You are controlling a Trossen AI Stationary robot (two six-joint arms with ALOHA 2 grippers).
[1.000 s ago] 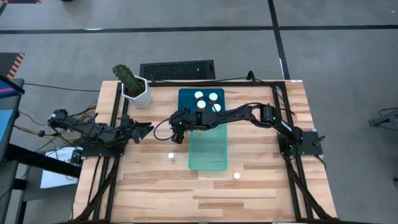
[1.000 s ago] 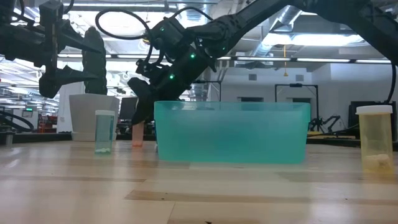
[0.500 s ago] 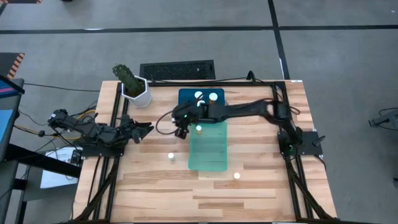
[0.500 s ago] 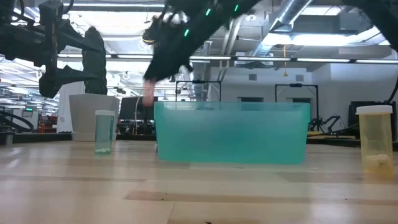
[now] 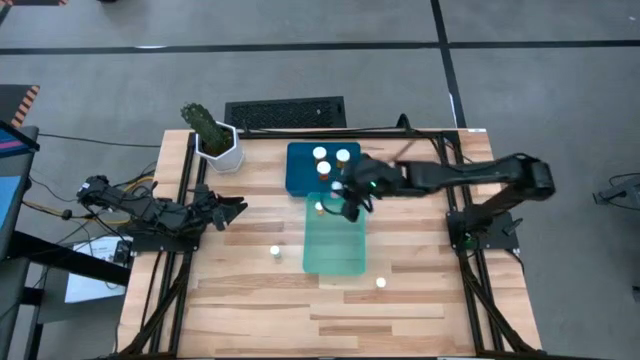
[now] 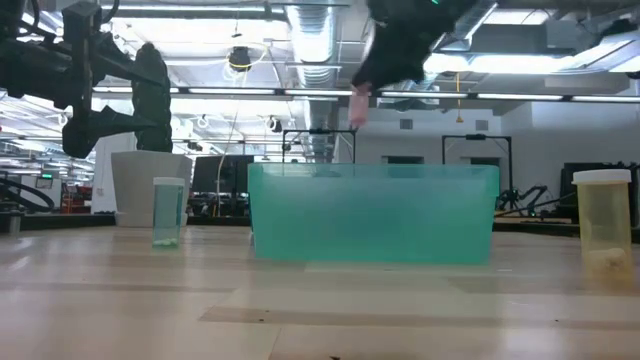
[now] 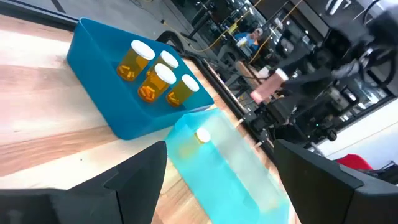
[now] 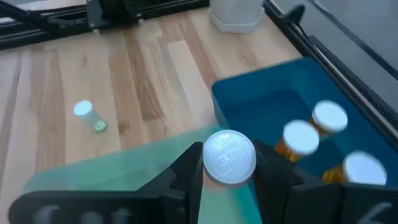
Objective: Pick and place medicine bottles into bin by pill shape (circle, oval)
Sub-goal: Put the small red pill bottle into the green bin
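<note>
My right gripper (image 5: 349, 207) is shut on a pink medicine bottle with a white cap (image 8: 229, 157), high above the teal bin (image 5: 335, 245); it also shows in the low view (image 6: 357, 108). One bottle (image 5: 319, 208) lies inside the teal bin at its far end. The blue bin (image 5: 298, 172) behind it holds several bottles (image 7: 158, 79). Two bottles stand on the table, one left of the teal bin (image 5: 274, 252) and one by its near right corner (image 5: 380, 282). My left gripper (image 5: 236, 208) is open and empty at the table's left. My right gripper pinches the bottle between its two fingers (image 8: 186, 171), on the sides just under the white cap (image 8: 229, 157). The fingers come in at a slant from the right. The bottle hangs upright below them, cap up, lifted clear above the teal bin's rim (image 6: 370, 170).
A white plant pot (image 5: 220, 148) with a cactus stands at the far left corner. A black grille (image 5: 285, 113) lies beyond the far edge. Bare wood lies along the near side and right of the bins.
My right gripper has risen from the table just left of the teal bin with the bottle and has gone toward the table's right edge. It now stands over the bin's far end, and the bottle is lifted clear.
</note>
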